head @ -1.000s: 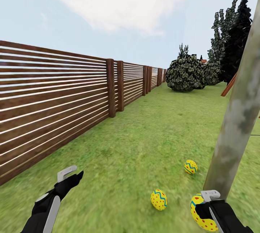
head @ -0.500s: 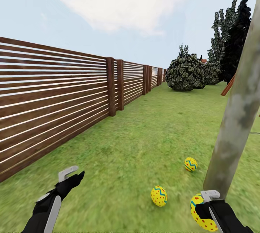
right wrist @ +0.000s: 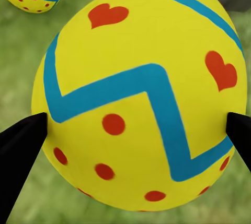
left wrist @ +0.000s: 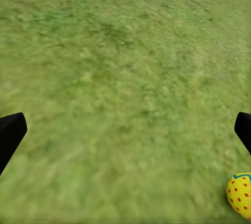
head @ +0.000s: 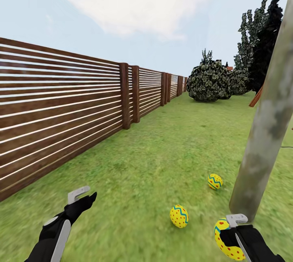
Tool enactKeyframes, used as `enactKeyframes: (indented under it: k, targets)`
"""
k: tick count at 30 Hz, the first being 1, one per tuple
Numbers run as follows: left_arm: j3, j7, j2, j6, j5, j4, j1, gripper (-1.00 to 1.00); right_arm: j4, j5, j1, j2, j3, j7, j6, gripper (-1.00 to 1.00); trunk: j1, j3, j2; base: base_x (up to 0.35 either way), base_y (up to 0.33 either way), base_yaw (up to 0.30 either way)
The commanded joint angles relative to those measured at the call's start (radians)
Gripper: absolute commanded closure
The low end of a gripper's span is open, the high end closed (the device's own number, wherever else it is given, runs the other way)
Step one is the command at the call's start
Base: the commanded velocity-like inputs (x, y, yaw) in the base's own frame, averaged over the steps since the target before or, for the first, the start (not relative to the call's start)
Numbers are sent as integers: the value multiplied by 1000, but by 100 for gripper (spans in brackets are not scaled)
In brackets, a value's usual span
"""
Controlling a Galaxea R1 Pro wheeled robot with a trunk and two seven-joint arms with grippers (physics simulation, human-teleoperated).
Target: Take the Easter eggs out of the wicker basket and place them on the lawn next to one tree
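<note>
Third yellow zigzag-banded egg (head: 226, 242), lower right, clamped in right hand (head: 232, 235): lower onto green lawn (head: 162, 160) beside grey mottled trunk (head: 266, 132), near two grounded eggs, then release; left hand (head: 81, 199) apart, empty.

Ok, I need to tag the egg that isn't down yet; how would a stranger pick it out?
Find the slim grey-green tree trunk on the right of the lawn. Two eggs lie on the grass beside it; the third egg sits nearest the robot, clamped in the right gripper, not on the grass.
</note>
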Motion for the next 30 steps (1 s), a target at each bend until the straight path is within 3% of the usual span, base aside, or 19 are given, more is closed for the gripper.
enactKeyframes:
  k: [1,6,30]
  targets:
    - [4,-5,-1,7,5,-1,-1,-100,0,11,-1,0,-1,10,4,100,4,-4,-8,0,0,0]
    - [4,-5,-1,7,5,-1,-1,-100,9,15,-1,0,0,9,4,100,23,-20,-43,0,0,0]
    - [-2,-5,-1,7,5,-1,-1,-100,29,16,-1,0,-1,8,3,100,34,-113,-49,0,0,0]
